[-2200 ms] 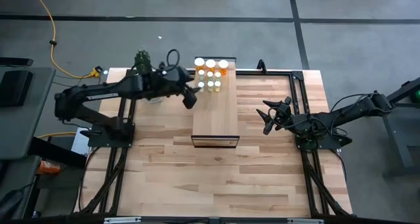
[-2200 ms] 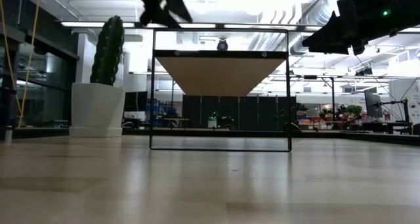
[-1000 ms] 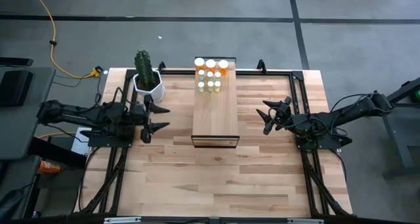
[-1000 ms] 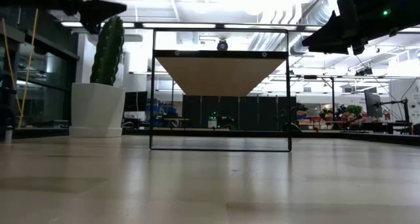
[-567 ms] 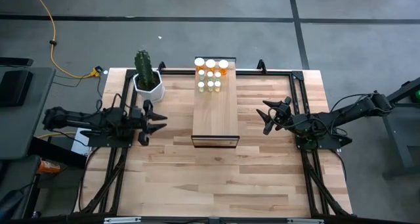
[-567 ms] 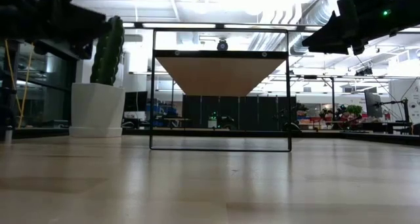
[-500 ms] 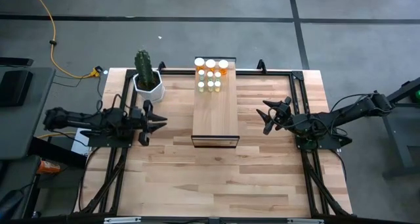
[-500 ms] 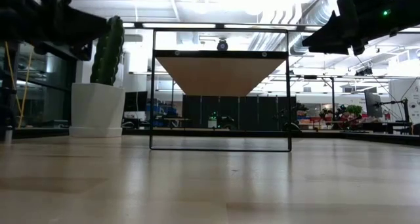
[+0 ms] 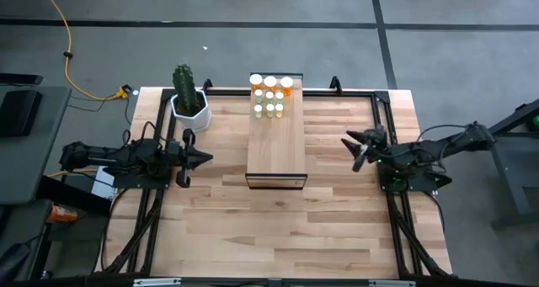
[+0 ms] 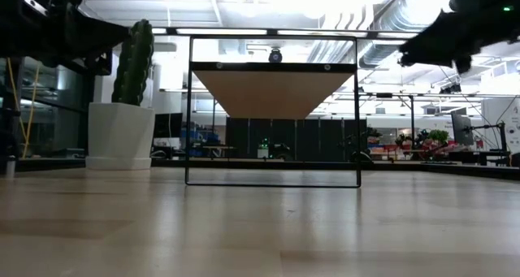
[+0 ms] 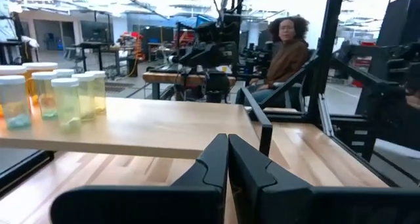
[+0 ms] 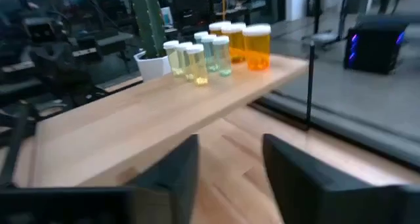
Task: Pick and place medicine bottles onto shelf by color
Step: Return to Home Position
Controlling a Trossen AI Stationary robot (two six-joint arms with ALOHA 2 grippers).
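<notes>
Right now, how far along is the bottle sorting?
Done: orange pill bottles and yellow-green pill bottles stand grouped on the shelf. In hand: nothing; the shut left claw and open right claw hang empty beside it. Left: apparently only parking the right claw.

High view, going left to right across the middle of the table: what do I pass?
left tool, shut → light-wood shelf → right tool, open
</notes>
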